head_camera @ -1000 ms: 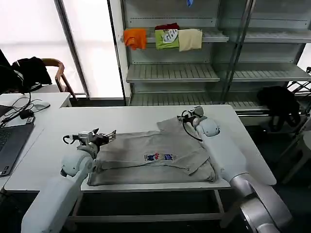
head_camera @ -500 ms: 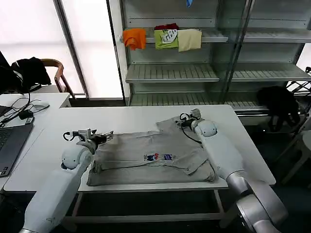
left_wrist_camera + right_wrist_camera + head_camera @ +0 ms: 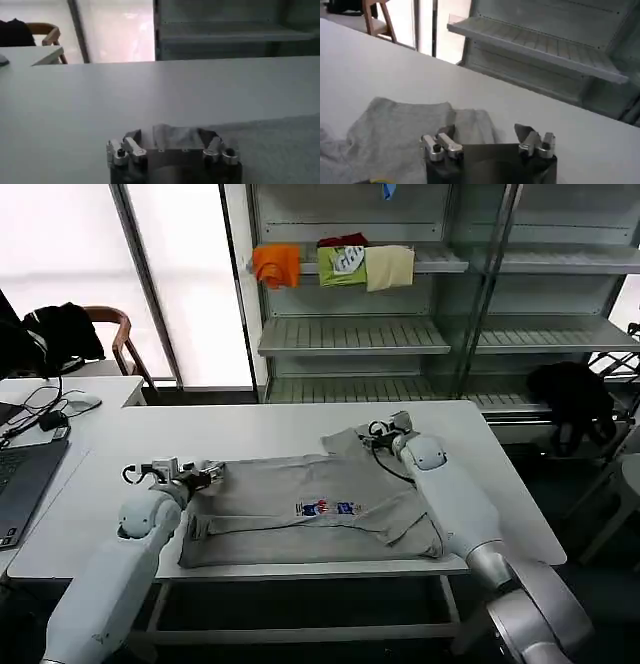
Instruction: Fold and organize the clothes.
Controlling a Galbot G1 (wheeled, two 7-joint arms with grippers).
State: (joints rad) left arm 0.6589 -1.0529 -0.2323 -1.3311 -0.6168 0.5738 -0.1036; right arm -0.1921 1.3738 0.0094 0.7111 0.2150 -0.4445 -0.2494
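Grey shirt (image 3: 310, 509), frame centre: left gripper (image 3: 207, 474) has retreated leftward along its edge, right gripper (image 3: 378, 434) barely shifted, both spread wide; folding pending.

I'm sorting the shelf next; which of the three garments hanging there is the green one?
The middle garment on the top shelf: green with a pale print, between the orange garment and the cream garment.

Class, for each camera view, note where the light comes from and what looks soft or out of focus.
Head view: bright window washes out at the left, grey shirt sharp. Left wrist view: glare behind, table soft. Right wrist view: shelf slightly blurred, even light.
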